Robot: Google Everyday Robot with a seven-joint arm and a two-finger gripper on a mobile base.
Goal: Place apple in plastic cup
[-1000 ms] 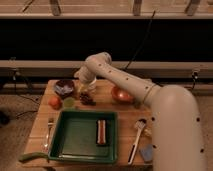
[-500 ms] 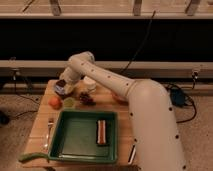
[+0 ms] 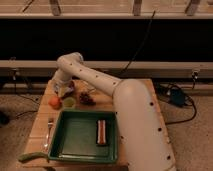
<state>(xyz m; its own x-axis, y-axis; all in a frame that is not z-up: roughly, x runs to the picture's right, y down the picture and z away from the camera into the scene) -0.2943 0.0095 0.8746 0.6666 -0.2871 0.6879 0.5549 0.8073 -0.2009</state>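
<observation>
- Since the frame a second ago, the arm [image 3: 100,82] has swung left across the wooden table [image 3: 41,120], and its elbow now sits above the table's far-left corner instead of over the middle.
- At the end of the arm, the gripper [image 3: 63,91] hangs low over that far-left corner, pointing down at the tabletop.
- Its fingers are spread wide, and the apple is not between them.
- Just in front of the gripper and slightly to its left, the apple [image 3: 54,102] rests on the table, small, round and orange-red.
- Right beside the apple, on its right, stands the plastic cup [image 3: 69,102], low and yellow-green; whether the two touch cannot be told.
- Further right of the cup lies a dark brown-red lump [image 3: 86,98], close under the arm.
- Nearer the camera, a green tray [image 3: 75,145] fills most of the table's front, with a reddish-brown bar [image 3: 101,132] lying lengthwise in its right half.
- Left of the tray lies a fork [image 3: 49,131].
- At the front-left corner lies a long green pod [image 3: 32,156].
</observation>
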